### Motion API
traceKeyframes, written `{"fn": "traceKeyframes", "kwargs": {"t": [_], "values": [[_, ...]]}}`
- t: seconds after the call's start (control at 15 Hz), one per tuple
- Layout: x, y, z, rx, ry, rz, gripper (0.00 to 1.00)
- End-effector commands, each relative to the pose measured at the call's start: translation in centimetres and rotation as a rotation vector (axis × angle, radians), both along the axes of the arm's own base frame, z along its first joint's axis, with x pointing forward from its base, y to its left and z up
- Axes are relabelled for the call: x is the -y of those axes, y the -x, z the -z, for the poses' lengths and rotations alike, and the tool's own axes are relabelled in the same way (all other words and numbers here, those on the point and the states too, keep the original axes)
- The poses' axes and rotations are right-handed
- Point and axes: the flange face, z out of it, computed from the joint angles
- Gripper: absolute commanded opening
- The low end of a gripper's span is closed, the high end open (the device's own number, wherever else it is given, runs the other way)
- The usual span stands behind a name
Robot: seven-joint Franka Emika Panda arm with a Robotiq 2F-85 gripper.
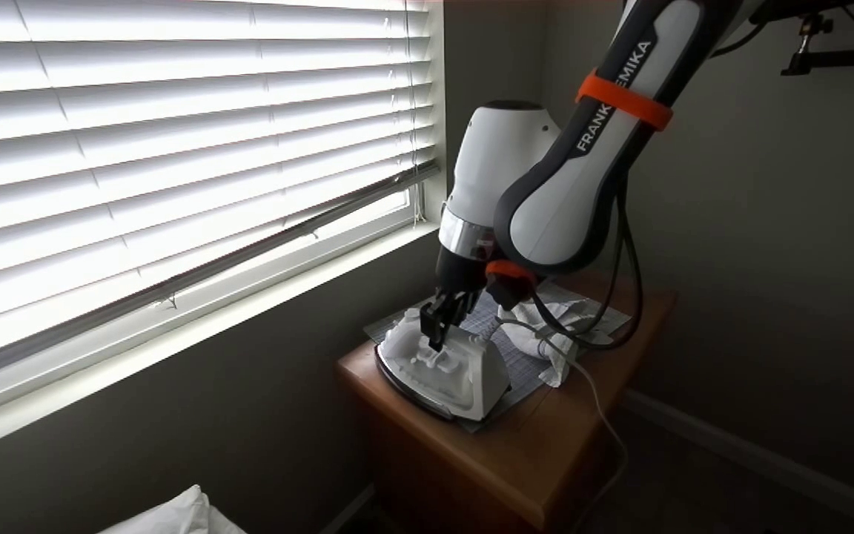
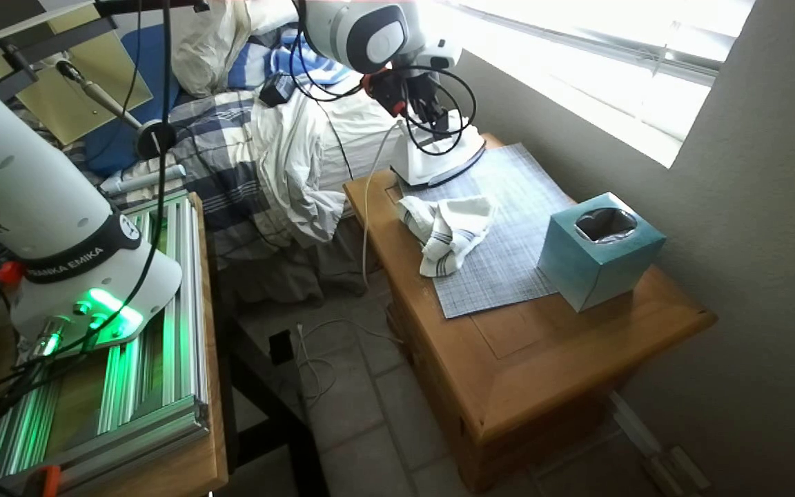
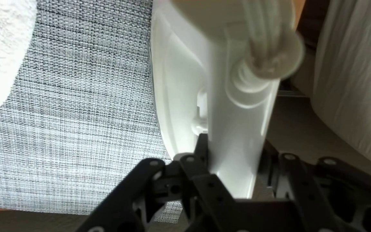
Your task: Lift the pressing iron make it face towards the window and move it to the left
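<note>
The white pressing iron [image 1: 488,374] sits flat on its sole at the end of a wooden nightstand [image 1: 545,460]. It also shows in an exterior view [image 2: 413,164] and in the wrist view [image 3: 180,93]. In an exterior view its pointed end faces the wall under the window [image 1: 197,148]. My gripper [image 1: 436,337] comes down on the handle from above. In the wrist view its black fingers [image 3: 233,154] press against both sides of the white handle. The fingertips are partly hidden behind the handle. I cannot tell any gap under the sole.
A grey woven mat [image 2: 508,283] lies on the nightstand, with a crumpled white towel [image 2: 449,231] beside the iron. A teal tissue box [image 2: 601,252] stands at one end. The iron's cord [image 2: 368,207] hangs over the edge. A bed [image 2: 232,159] adjoins the iron's end.
</note>
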Motion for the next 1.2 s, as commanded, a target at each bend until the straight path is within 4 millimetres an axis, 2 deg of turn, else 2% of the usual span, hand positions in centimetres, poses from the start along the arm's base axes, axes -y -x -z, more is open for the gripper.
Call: {"fn": "traceKeyframes", "kwargs": {"t": [0.0,0.4,0.73,0.8,0.87,1.13], "values": [[0.9,1.0,1.5,-0.064,-0.009,0.006,0.12],[2.5,3.2,4.5,-0.173,-0.002,0.002,0.12],[2.7,3.2,4.3,-0.183,-0.007,-0.023,0.12],[2.7,3.2,4.0,-0.177,-0.003,-0.031,0.62],[2.5,3.2,3.6,-0.176,-0.004,-0.048,0.63],[1.9,3.1,2.1,-0.145,0.002,-0.088,0.90]]}}
